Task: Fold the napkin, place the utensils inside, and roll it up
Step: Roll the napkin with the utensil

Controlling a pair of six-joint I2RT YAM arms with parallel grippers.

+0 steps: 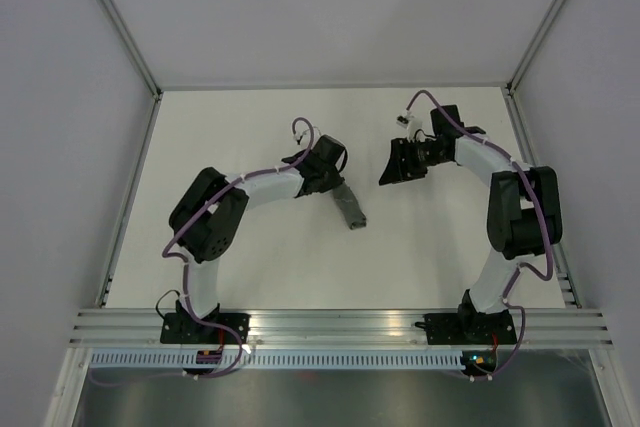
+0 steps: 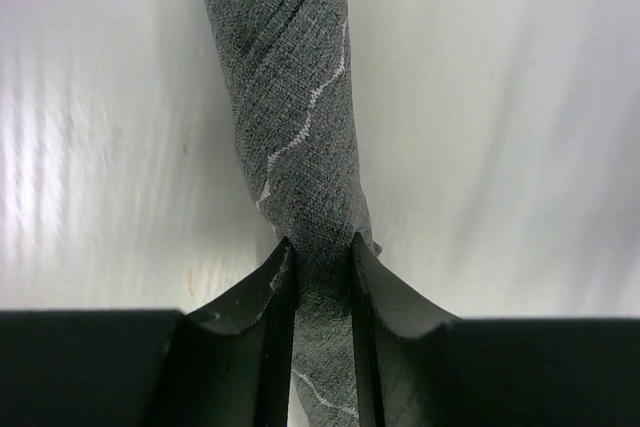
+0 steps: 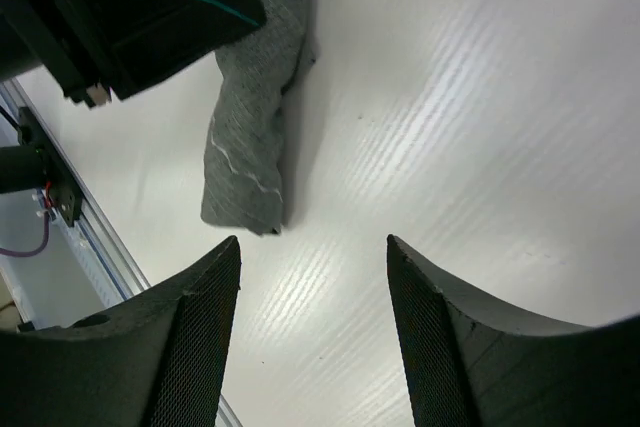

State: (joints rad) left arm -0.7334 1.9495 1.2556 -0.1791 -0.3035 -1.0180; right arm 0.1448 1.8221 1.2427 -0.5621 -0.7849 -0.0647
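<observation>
Left gripper (image 2: 320,245) pinches the middle of the napkin (image 2: 300,97), its jaws drawn narrow onto the cloth. The right gripper (image 3: 312,241) hangs wide and empty near one end of the roll. The napkin lies as a tight, twisted roll on the white table (image 1: 440,237), between the arms. I'd judge a slow release best, pressing down so the wrap doesn't spring loose. No containers show. Whether utensils sit inside the roll, I cannot tell.

Light: bright, even, diffuse, from overhead. Glare: streaked bands on the white tabletop (image 2: 120,147), both wrist views. Shadow: soft, along one side of the napkin (image 3: 250,97), right wrist view. Focus: left fingers (image 2: 250,317) slightly soft, close to lens.
</observation>
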